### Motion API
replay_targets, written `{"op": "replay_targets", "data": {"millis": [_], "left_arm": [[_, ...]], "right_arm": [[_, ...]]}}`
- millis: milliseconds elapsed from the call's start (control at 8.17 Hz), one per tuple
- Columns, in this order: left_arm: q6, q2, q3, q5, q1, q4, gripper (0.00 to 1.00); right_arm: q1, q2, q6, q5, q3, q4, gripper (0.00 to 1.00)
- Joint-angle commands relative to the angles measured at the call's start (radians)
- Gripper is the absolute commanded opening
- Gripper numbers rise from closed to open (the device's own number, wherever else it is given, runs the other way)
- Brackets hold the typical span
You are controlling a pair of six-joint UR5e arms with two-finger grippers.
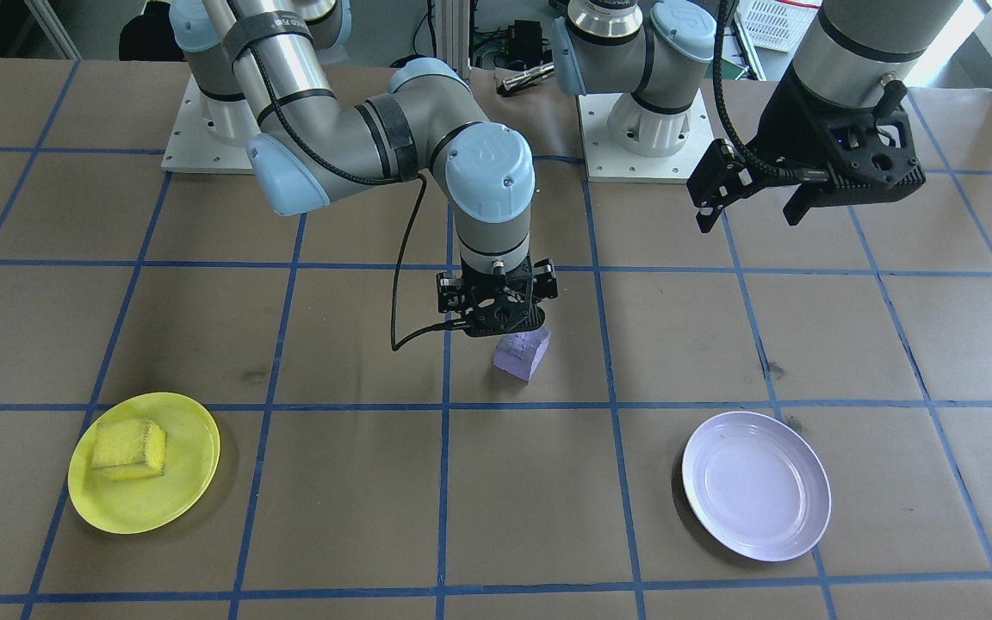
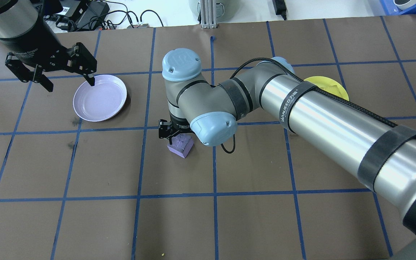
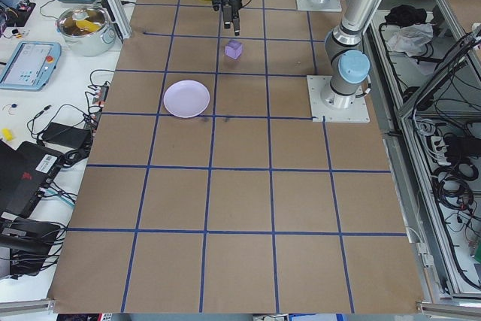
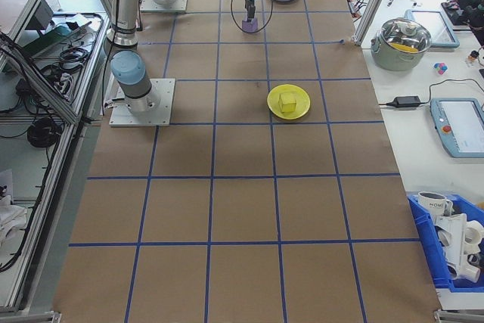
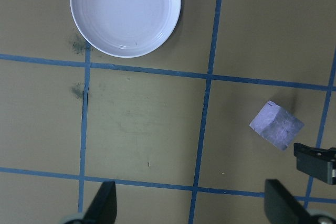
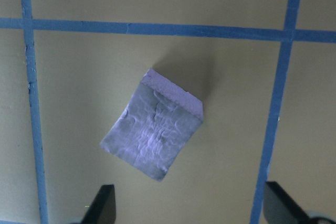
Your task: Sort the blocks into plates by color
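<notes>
From across the table, the yellow block [image 1: 128, 449] sits in the yellow plate [image 1: 170, 508], so that half looks done. The right hand [image 1: 500, 320] hangs straight over the purple block [image 1: 522, 353], which rests on the brown table [image 1: 358, 499] near the middle. The lavender plate [image 1: 758, 485] lies bare, well apart from it. The left hand [image 1: 750, 211] hovers high with its fingers spread.

From behind the robot, the right arm's elbow hides most of its hand [image 2: 172, 134]; the purple block [image 2: 181, 145] shows just beneath. The left hand [image 2: 67, 80] is open, close by the lavender plate [image 2: 99, 97].

The two side views are too far off to add much.

The left wrist camera looks down on the lavender plate [image 5: 126, 13] and the purple block [image 5: 276, 124], well apart, its own fingers wide.

The right wrist camera shows the purple block [image 6: 152, 132] turned at an angle to the blue lines, with both fingertips [image 6: 102, 203] parted and nothing between them.

I judge the step to be picking up the purple block: the hand should twist to match its sides, drop, close, then carry it to the lavender plate.
</notes>
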Motion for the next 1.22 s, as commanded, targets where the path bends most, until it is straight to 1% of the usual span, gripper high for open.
{"op": "replay_targets", "data": {"millis": [0,122,367,489,612,734,856,979,1101], "left_arm": [[0.13,0.025,-0.001,0.008,-0.01,0.0,1.0],[0.163,0.043,-0.003,0.007,-0.01,-0.01,1.0],[0.288,0.036,-0.028,-0.007,-0.033,-0.006,1.0],[0.36,0.034,-0.038,-0.006,-0.046,0.002,1.0],[0.38,0.031,-0.044,-0.007,-0.05,-0.007,1.0],[0.489,0.032,-0.044,-0.007,-0.065,-0.001,1.0],[0.503,0.031,-0.042,-0.004,-0.073,0.002,1.0],[0.446,0.02,-0.045,-0.004,-0.078,0.013,1.0],[0.339,-0.024,-0.046,-0.019,-0.089,0.076,1.0]], "right_arm": [[-0.139,-0.076,-0.286,-0.071,0.003,0.111,1.0],[-0.204,-0.105,-0.402,-0.074,0.006,0.172,1.0],[-0.326,-0.171,-0.546,-0.084,0.009,0.224,1.0],[-0.383,-0.209,-0.6,-0.138,0.009,0.248,1.0],[-0.423,-0.252,-0.664,-0.162,0.009,0.277,1.0],[-0.445,-0.301,-0.682,-0.166,0.011,0.315,1.0],[-0.448,-0.35,-0.682,-0.169,0.011,0.361,1.0],[-0.448,-0.399,-0.682,-0.169,0.011,0.387,1.0],[-0.444,-0.441,-0.673,-0.164,0.011,0.395,1.0]]}}
